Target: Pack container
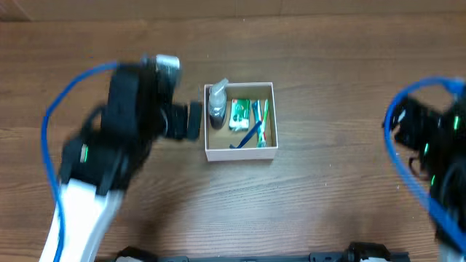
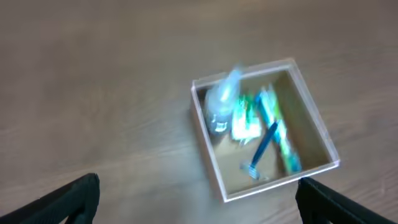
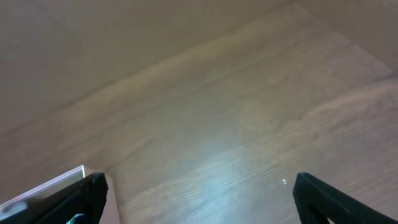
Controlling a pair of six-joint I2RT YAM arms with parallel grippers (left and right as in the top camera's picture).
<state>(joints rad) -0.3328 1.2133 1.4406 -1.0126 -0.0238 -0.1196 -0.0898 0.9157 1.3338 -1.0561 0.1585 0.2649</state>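
Note:
The container (image 1: 241, 154) is a square white-walled box with a brown inside, at the middle of the wooden table. It holds a clear small bottle (image 1: 217, 106), a green-and-white packet (image 1: 240, 115), a green toothbrush (image 1: 263, 120) and a blue razor (image 1: 249, 135). The left wrist view shows the container (image 2: 273, 188) with the same items, blurred. My left gripper (image 1: 194, 120) is open and empty just left of the container; in its own view (image 2: 199, 205) its fingers stand wide apart. My right gripper (image 3: 199, 199) is open and empty over bare table at the far right, with a corner of the container (image 3: 56, 182) at lower left.
The table is brown wood. Blue cables loop over both arms (image 1: 51, 109) (image 1: 397, 109). A dark rail (image 1: 240, 256) runs along the front edge.

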